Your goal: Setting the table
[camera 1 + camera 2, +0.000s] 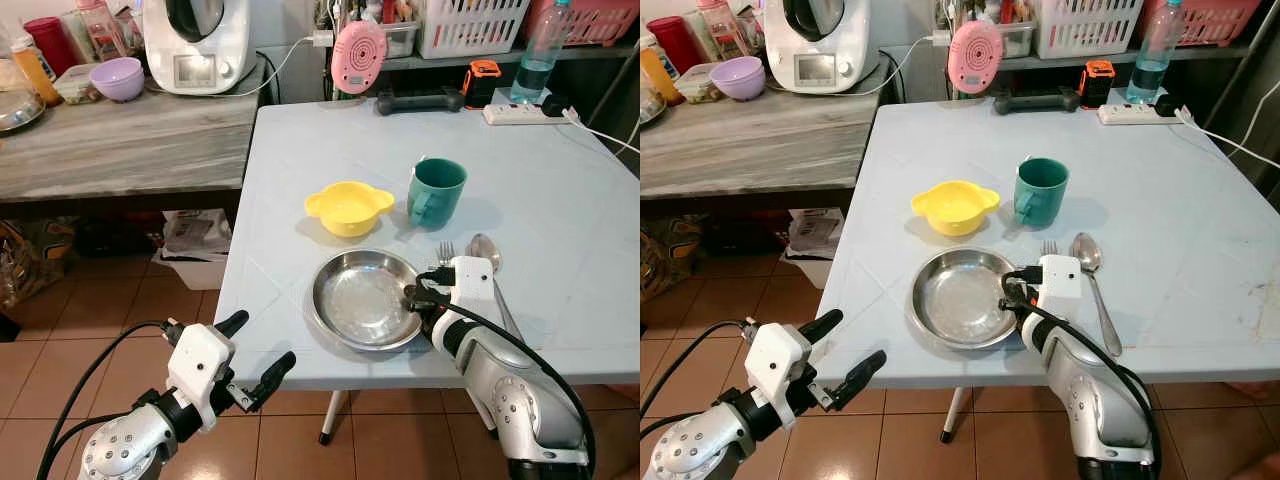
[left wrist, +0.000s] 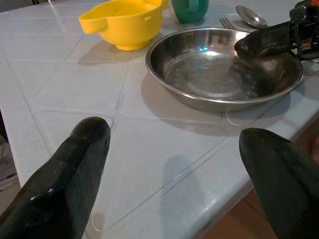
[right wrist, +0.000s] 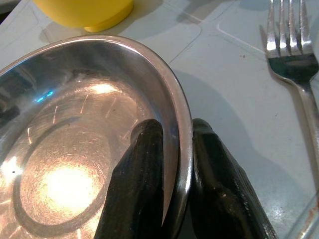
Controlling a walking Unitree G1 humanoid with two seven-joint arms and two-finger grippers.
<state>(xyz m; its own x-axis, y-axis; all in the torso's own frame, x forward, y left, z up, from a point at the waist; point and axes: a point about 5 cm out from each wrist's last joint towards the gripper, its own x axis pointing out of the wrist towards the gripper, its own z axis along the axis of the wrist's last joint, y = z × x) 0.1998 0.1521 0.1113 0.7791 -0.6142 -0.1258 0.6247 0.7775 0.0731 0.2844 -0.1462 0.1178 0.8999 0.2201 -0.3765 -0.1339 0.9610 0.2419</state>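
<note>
Right end effector (image 1: 415,295) is seen clamped on the rim of the steel plate (image 1: 362,298), one black finger (image 3: 137,189) inside the rim and the other outside it. The plate is set flat near the front edge of the pale blue surface (image 1: 560,200). Just beside the plate on the robot's right, a fork (image 1: 446,252) and a spoon (image 1: 487,252) are laid side by side, the fork nearer the plate and partly hidden by the right wrist. Behind the plate, a yellow bowl (image 1: 348,207) and a green mug (image 1: 436,190) are placed close together, the mug to the right.

Left end effector (image 1: 255,352) is held open, its fingers spread wide, off the surface's front left corner, well apart from the plate. Farther back on the surface, a dumbbell (image 1: 419,100), a power strip (image 1: 525,113) and a water bottle (image 1: 537,55) are seen.
</note>
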